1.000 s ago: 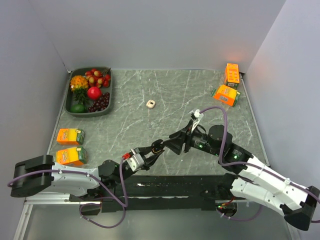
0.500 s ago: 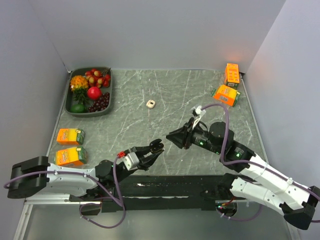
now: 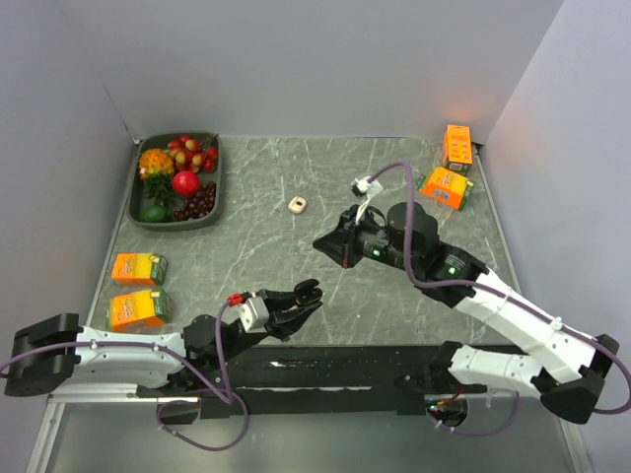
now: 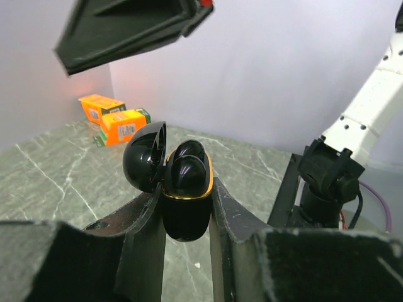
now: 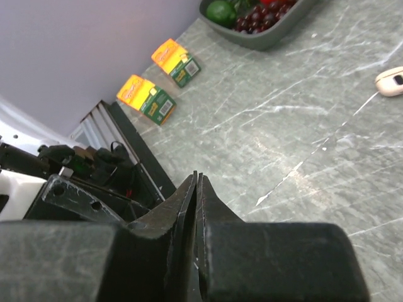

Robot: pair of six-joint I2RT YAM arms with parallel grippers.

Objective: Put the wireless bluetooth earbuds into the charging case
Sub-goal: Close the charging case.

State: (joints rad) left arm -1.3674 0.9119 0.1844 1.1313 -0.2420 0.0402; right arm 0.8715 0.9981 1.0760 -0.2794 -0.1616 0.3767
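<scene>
My left gripper [image 4: 186, 192] is shut on the black charging case [image 4: 186, 211], which has a gold rim. The case stands upright between the fingers with its lid [image 4: 146, 156] swung open to the left. Two glossy black earbuds [image 4: 187, 165] sit in its top, one behind the other. From above, the left gripper [image 3: 302, 295] is near the table's front middle. The case is hard to make out there. My right gripper [image 3: 321, 243] hangs above and behind it, apart from it. Its jaws [image 5: 197, 180] are pressed together with nothing between them.
A grey tray [image 3: 134, 202] of fruit sits at the back left. Two orange cartons [image 3: 139, 268] [image 3: 140, 307] lie at the left and two more [image 3: 457, 146] [image 3: 446, 186] at the back right. A small white object [image 3: 297, 204] lies mid-table.
My right gripper has drawn back from the case, risen toward the table's middle and closed its jaws. The left gripper has kept hold of the case and shifted only slightly.
</scene>
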